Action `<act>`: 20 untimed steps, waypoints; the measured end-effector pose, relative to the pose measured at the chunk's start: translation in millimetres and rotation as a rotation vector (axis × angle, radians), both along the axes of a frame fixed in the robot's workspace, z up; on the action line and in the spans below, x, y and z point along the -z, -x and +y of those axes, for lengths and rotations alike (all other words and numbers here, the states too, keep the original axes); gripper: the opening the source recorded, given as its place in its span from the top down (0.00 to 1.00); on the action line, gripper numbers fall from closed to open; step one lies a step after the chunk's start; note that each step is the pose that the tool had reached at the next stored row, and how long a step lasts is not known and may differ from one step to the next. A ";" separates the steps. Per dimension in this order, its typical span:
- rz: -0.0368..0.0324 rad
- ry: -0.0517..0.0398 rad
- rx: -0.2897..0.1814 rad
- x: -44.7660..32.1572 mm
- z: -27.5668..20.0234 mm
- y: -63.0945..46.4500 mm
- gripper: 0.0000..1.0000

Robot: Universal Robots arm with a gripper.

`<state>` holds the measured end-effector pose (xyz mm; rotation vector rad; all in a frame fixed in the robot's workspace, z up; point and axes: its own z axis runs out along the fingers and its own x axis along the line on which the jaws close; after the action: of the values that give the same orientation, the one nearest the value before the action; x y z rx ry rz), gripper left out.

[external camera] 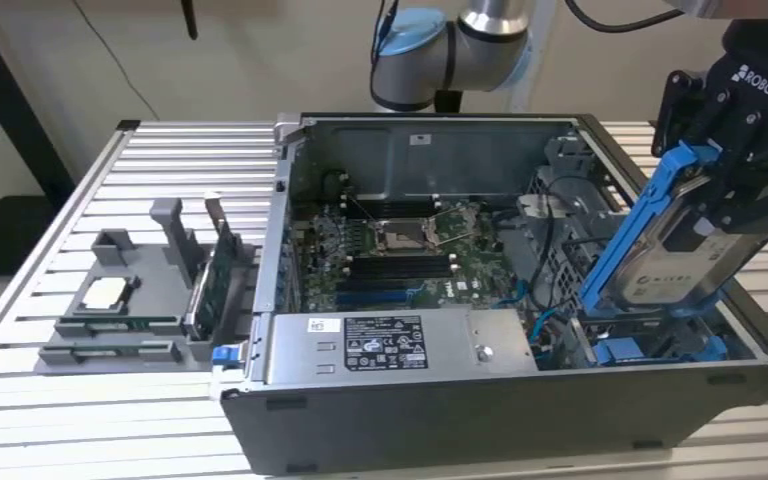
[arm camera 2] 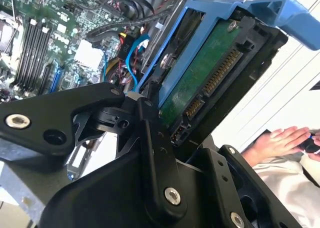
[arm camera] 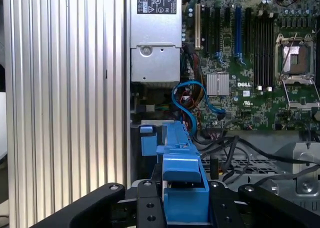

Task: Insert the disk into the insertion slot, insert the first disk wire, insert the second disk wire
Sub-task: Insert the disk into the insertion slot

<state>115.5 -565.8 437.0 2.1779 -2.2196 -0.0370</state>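
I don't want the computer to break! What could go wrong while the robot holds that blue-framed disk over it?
The gripper holds the disk tilted between its jaws over the insertion slot. If it goes down crooked, its blue rails might jam on the cage edge. Loose wires, like the blue cable, lie close by and might get pinched. A person's hand shows beyond the gripper and could be bumped if it comes closer.

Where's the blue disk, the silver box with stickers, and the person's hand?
disk (external camera: 651, 268), exterior view, its white label.
silver box (external camera: 387, 346), exterior view, its big sticker.
hand (arm camera 2: 276, 142), second wrist view, its middle.
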 end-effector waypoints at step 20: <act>0.0001 0.0022 -0.003 13.8 0.1 -3.3 0.67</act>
<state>118.8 -565.7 423.2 2.1798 -2.2153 -0.0346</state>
